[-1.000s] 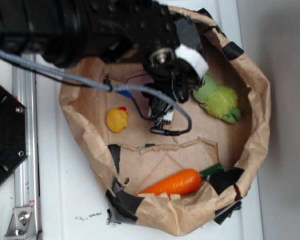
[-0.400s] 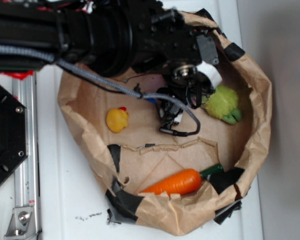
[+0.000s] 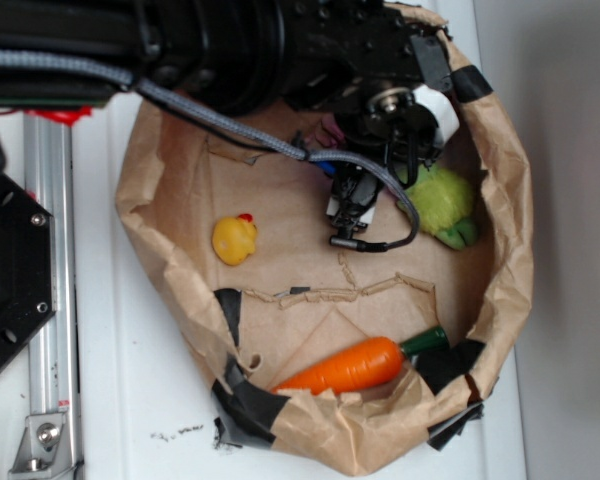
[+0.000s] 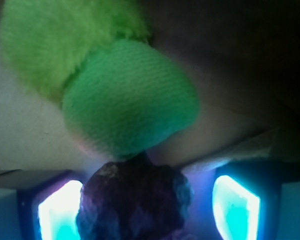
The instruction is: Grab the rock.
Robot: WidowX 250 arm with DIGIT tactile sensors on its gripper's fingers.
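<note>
**Rock between the pads, plush crowding the front**

Wrist view had the rock (image 4: 135,200) sitting low between the two lit pads (image 4: 57,210). Pincer (image 4: 140,210) was spread, with a gap only on the right of the rock, so nothing was gripped yet. My read: the line-up was there so a straight squeeze would do the job.

The green plush toy (image 4: 115,80) sat right ahead of the rock, apparently touching its far edge. Any further push forward would likely shove the plush or catch its fabric.

From the exterior view the rock itself was hidden under the arm. The pincer (image 3: 352,205) hung in the upper right of the brown paper bag (image 3: 160,240), just beside the plush (image 3: 445,205). The bag wall rose close behind the plush, so there was little room that way. Open floor lay toward the yellow duck (image 3: 234,240), well apart to the left, and toward the torn paper strip (image 3: 350,292) below. The carrot (image 3: 355,365) sat far down near the lower rim, out of the way. The bag rested on the white table (image 3: 110,400).
</note>
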